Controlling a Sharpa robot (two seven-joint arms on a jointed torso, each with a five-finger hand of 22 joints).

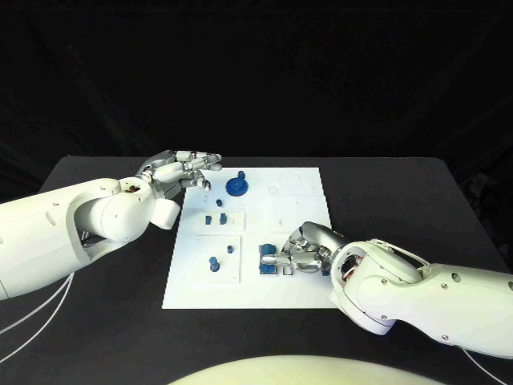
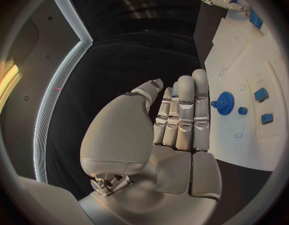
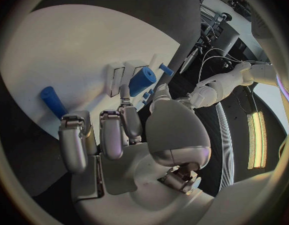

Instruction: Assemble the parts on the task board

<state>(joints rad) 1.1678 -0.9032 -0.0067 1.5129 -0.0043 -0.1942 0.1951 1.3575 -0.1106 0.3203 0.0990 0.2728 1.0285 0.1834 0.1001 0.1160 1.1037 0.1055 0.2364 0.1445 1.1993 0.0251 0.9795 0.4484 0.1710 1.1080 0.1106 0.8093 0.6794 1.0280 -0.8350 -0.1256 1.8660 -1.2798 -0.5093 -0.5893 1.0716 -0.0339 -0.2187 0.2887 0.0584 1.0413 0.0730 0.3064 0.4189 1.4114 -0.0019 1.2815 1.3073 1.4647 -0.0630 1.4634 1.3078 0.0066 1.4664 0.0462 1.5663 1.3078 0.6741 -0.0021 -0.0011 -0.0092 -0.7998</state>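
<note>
The task board point(image 1: 251, 289) lies mid-table. The right hand point(image 1: 306, 250) rests at its right edge, fingers curled beside a blue cylinder part point(image 3: 142, 81); whether it grips anything cannot be told. The left hand point(image 1: 185, 171) hovers off the far left corner, fingers extended together, holding nothing. Parts appear small, rigid, light and smooth; pinch across the sides.

The table point(image 1: 107, 321) is black, with rounded far corners, and spans the lower half of the head frame. The white board point(image 1: 300, 216) lies flat on it at frame centre, long side running away from the robot. White cables point(image 1: 26, 317) cross the table surface at lower left; another cable point(image 1: 486, 370) shows at lower right.
</note>
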